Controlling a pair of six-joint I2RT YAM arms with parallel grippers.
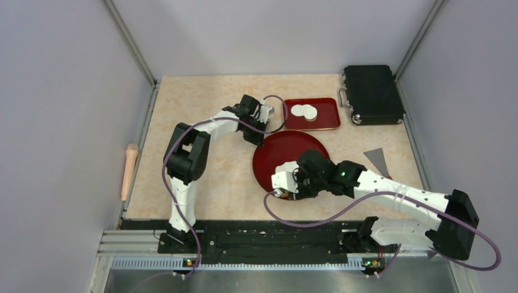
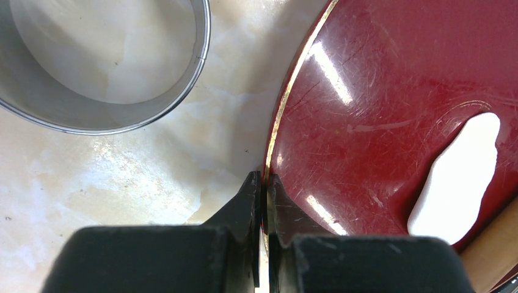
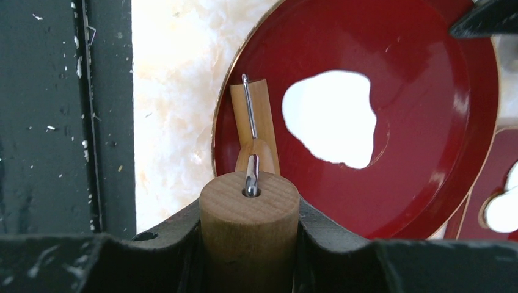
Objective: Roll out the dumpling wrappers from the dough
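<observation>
Beige marbled desk (image 1: 214, 183) carries a glossy round red plate (image 1: 278, 149). Beyond it is a smaller rectangular red tray (image 1: 330, 107).

The flattened white dough (image 3: 333, 119), an irregular sheet with ragged edges, lies on the round red plate towards its middle. At least three neat round white dumpling wrappers (image 1: 303, 112) sit on the rectangular red tray, overlapping a little.

The left tool (image 2: 264, 189) is pressed together on the gold-edged rim of the round red plate, pinching it (apparently to steady it). The right tool (image 3: 249, 220) is clamped on the stub handle of a small wooden roller (image 3: 256, 131) with a wire frame. The barrel rests on the plate just inside its near rim, beside the dough and not on it.

A round metal ring (image 2: 104, 61) stands on the desk near the left tool, apart from the plate.

Step in hand, as judged: rolling the sheet thinner, between passes. The next move calls for carrying the barrel onto the near edge of the dough and pushing across it with even pressure. The rim hold should be kept so the plate does not slide. Cutting with the ring would follow.
</observation>
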